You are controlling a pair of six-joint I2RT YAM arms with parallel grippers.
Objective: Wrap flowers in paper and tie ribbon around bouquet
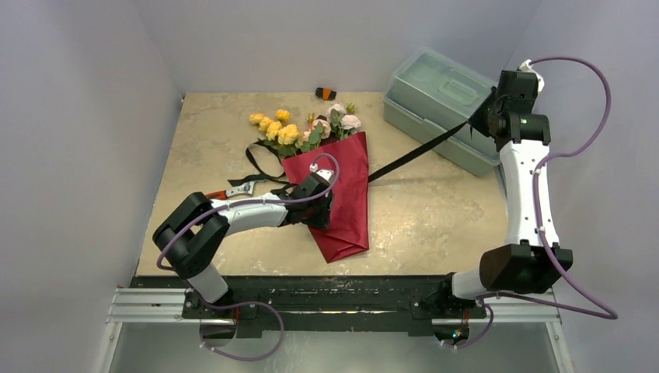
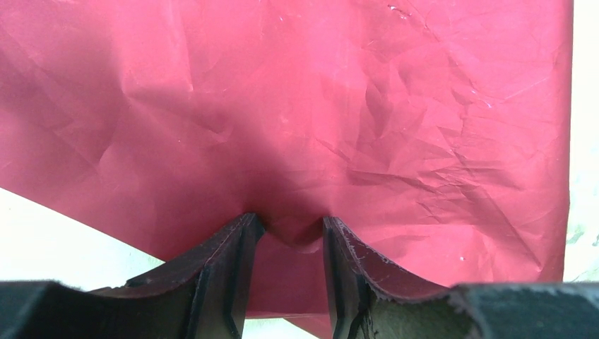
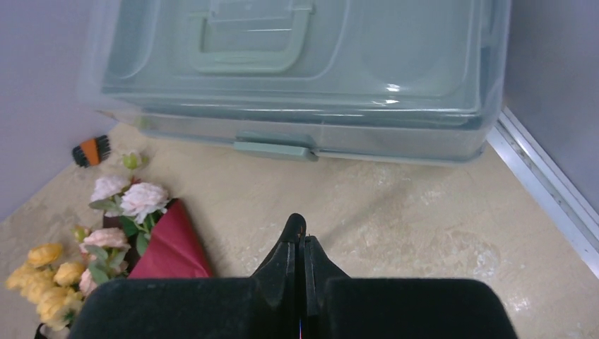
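The bouquet [image 1: 342, 194] lies mid-table, a long cone of dark red paper [image 2: 339, 120] with yellow flowers [image 1: 276, 128] and pink ones [image 3: 134, 199] at its far end. My left gripper [image 1: 315, 200] sits on the cone's left side. Its fingers [image 2: 353, 261] are part open around a raised fold of the paper bundle. The black ribbon [image 1: 412, 155] runs taut from under the cone up to my right gripper [image 1: 483, 118], which hangs in front of the box. A loop of the ribbon shows left of the cone. The right gripper [image 3: 299, 236] is shut with the ribbon pinched between its tips.
A pale green lidded plastic box [image 1: 439, 101] stands at the back right, close behind the right gripper. An orange-handled tool lies just left of the left wrist. A small black and orange item [image 1: 325, 93] rests by the back wall. Walls close in on both sides.
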